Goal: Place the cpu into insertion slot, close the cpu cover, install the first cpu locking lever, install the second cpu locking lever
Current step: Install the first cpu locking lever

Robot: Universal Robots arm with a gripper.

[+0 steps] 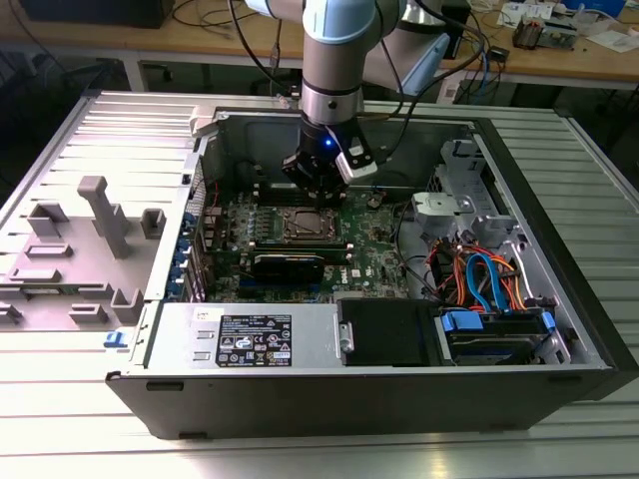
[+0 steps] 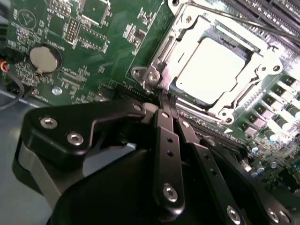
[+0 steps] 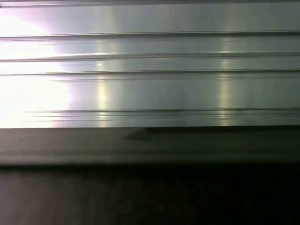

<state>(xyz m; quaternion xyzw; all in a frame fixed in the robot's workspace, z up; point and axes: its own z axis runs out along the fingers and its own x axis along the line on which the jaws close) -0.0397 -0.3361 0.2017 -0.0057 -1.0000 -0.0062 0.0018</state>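
The cpu (image 2: 213, 70) lies flat in the insertion slot (image 2: 220, 112) on the green motherboard (image 2: 108, 42), its pale metal top showing through the window of the cpu cover (image 2: 187, 28), which lies down over it. A thin lever rod (image 2: 243, 23) runs along one side of the socket. My gripper (image 2: 165, 101) is shut, black fingers (image 2: 161, 136) pressed together, tips at the socket's corner by a screw post (image 2: 152, 77). In the exterior view the gripper (image 1: 318, 195) hangs just behind the socket (image 1: 305, 226) inside the open case.
A coin battery (image 2: 44, 58) sits on the board. A long black card (image 1: 288, 264) lies in front of the socket, a power supply (image 1: 255, 334) and drive bay (image 1: 489, 329) nearer the front, coloured cables (image 1: 479, 274) at the exterior view's right. Grey fixtures (image 1: 105, 215) stand on the ribbed table (image 3: 150, 70).
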